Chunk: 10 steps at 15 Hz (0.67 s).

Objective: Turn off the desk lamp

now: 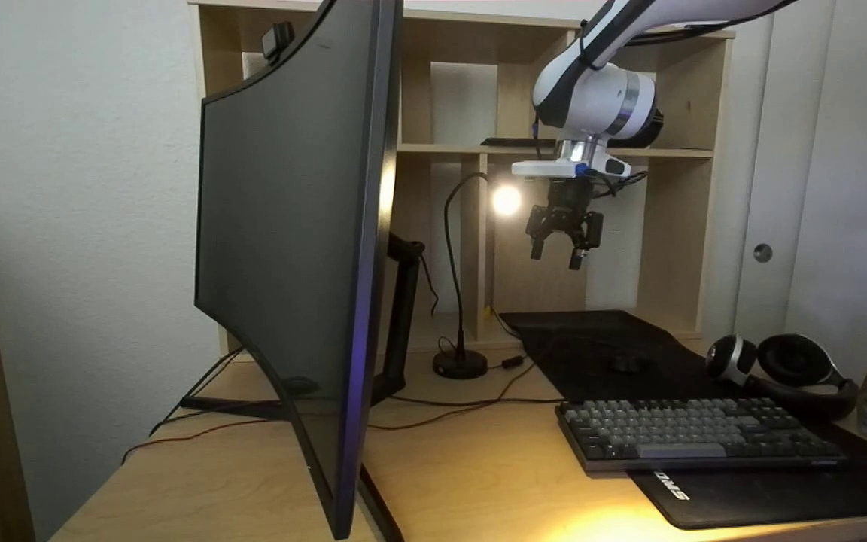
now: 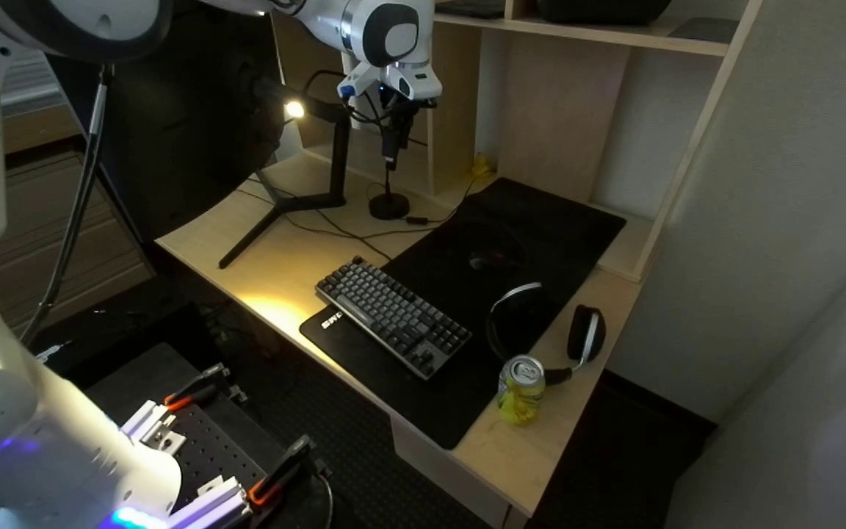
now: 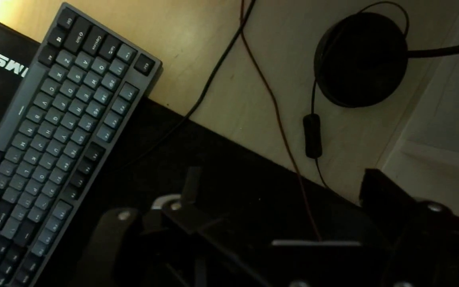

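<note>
Free air separates spread pincer [image 1: 556, 254] from lit lamp [image 1: 454, 271]

Gripper [image 1: 556, 257] downward beneath the white arm [image 1: 599, 98], fingers [image 1: 536, 248] well apart

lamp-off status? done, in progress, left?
Done: nothing visible; the desk lamp is lit in both exterior views.
In hand: positioning at most; the gripper hangs open and empty, clear of the inline cord block.
Left: probably press that block, apparently the switch.
</note>
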Each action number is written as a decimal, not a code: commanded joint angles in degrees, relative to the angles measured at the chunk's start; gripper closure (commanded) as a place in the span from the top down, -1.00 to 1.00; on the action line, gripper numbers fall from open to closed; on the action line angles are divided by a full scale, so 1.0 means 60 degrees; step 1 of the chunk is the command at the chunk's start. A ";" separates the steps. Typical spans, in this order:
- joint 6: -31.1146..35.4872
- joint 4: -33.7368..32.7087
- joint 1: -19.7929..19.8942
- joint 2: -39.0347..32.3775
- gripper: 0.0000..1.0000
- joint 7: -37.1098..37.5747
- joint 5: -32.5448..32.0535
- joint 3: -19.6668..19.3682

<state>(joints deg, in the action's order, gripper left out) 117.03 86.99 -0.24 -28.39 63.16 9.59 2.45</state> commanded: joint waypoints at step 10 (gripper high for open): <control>0.1764 -0.1204 -0.0773 -0.2430 1.00 0.1036 0.0051 -0.0595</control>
<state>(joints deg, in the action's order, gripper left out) 127.85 79.94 -4.39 -42.93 69.64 9.36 -0.46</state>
